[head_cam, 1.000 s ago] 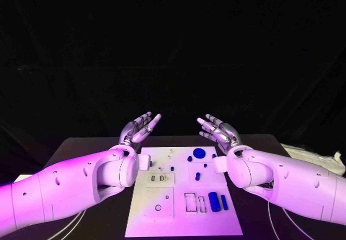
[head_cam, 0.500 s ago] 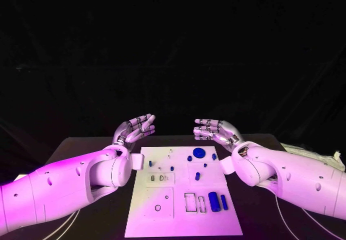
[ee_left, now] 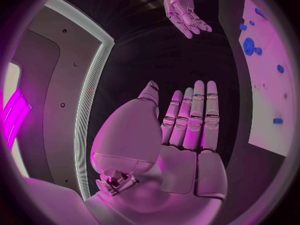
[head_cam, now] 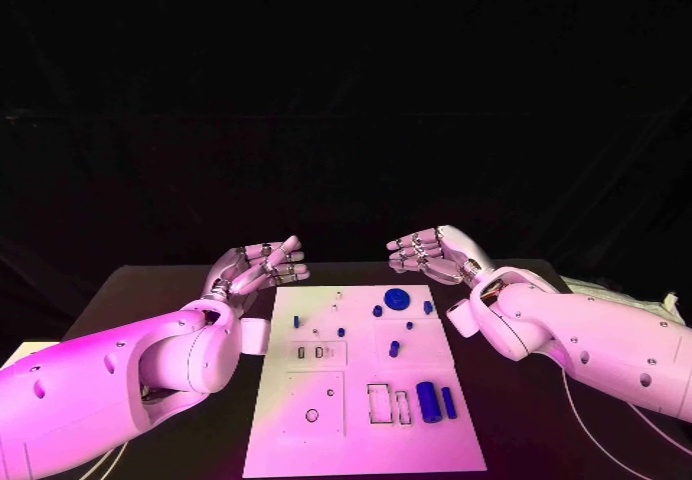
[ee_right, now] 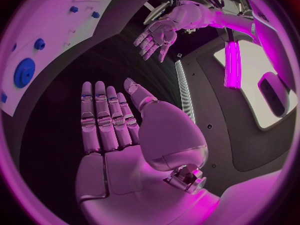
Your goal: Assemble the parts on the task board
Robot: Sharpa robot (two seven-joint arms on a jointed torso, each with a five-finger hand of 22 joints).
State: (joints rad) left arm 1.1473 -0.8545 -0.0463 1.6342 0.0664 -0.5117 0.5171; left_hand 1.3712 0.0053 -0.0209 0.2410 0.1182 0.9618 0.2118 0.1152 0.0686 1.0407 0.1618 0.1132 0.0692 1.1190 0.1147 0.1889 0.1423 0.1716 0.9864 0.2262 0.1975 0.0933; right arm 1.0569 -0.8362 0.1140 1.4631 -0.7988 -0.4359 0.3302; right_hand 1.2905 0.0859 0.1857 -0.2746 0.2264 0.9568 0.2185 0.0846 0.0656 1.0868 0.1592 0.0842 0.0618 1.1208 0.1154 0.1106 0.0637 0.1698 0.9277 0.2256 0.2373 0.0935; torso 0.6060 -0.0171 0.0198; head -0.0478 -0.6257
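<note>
both robot hands, left [head_cam: 260,268] and right [head_cam: 433,254], are hovering empty, fingers apart; probably risking knocking the blue disc [head_cam: 397,297] on the task board [head_cam: 361,440] when reaching down.

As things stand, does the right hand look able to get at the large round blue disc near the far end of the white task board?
Probably yes. The right hand hovers holding nothing, just beyond the task board, and the large round blue disc lies uncovered close below it; the left hand is off to the other side.

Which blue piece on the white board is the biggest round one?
The flat blue disc at the board's far end; the other blue pieces are small pegs, a slim bar and a thick cylinder.
</note>
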